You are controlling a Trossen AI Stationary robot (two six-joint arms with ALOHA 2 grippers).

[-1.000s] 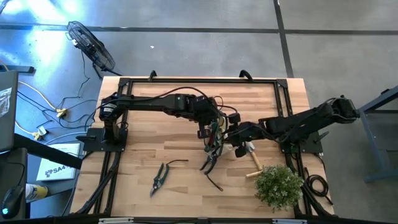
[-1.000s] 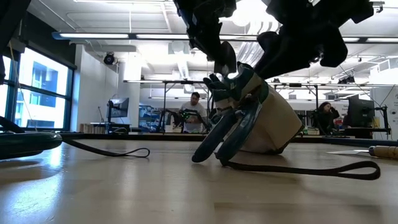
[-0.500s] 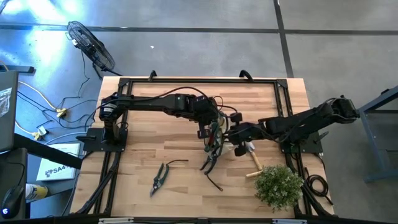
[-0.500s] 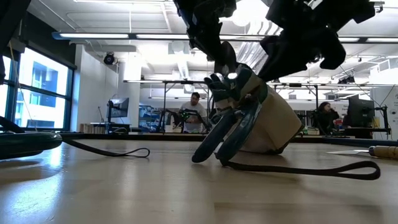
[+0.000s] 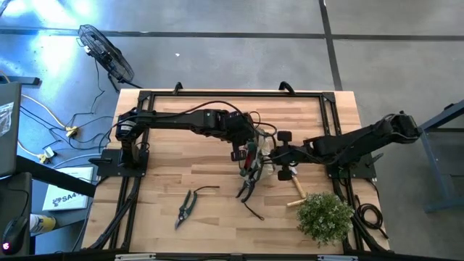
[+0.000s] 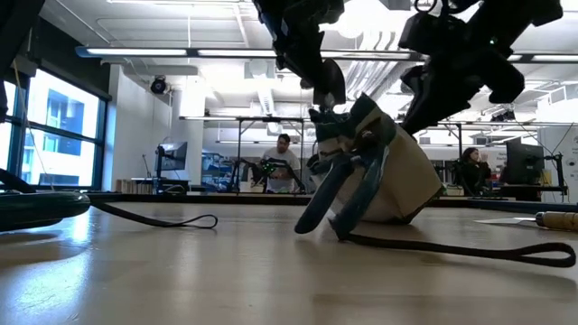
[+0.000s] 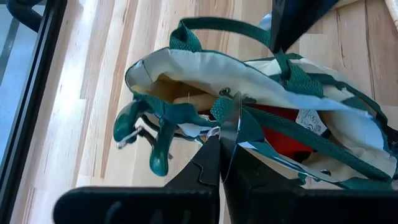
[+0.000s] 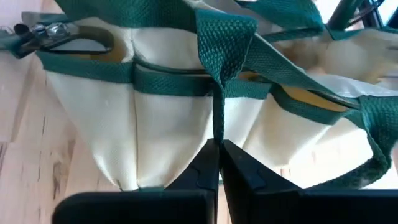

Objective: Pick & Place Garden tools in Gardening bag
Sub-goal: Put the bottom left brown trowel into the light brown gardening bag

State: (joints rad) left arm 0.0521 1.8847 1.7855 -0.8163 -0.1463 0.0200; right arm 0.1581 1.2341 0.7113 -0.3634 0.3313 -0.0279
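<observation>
The gardening bag (image 5: pixel 259 156) stands tilted at the table's middle, its base (image 6: pixel 390 217) on the wood. In its mouth show a red glove (image 7: pixel 281 138), a pale wooden handle (image 7: pixel 194 99) and green-handled shears (image 7: pixel 148 132) that stick out of a pocket. My left gripper (image 7: pixel 222 148) is shut at the bag's rim on the left side. My right gripper (image 8: pixel 219 148) is shut on the bag's outer wall from the right. Loose shears (image 5: pixel 185 207) and a trowel (image 5: pixel 296 185) lie on the table. My left gripper pinches the bag's green-trimmed rim (image 7: pixel 231 118) between its two fingers, slanting down from the table's left. A thin shiny strip shows between the fingertips. The bag hangs tilted from this hold, base on the table. My right gripper pinches the green webbing strap (image 8: pixel 217 127) that runs down the bag's outer wall, below the pocket trim. Its fingers slant down from the table's right and lie along the strap. The strap is gathered into a narrow fold between them.
A bushy green plant (image 5: pixel 324 215) stands at the near right corner. A long dark strap (image 6: pixel 470 249) trails from the bag across the wood toward the right. A dark frame (image 5: pixel 217 94) runs around the table. People work in the room behind.
My right gripper has rolled, tipped downward and shut on the bag's side strap. The bag has shifted a little toward the table's right and stands more upright; the shears sticking out of it and the trailing strap have moved with it.
</observation>
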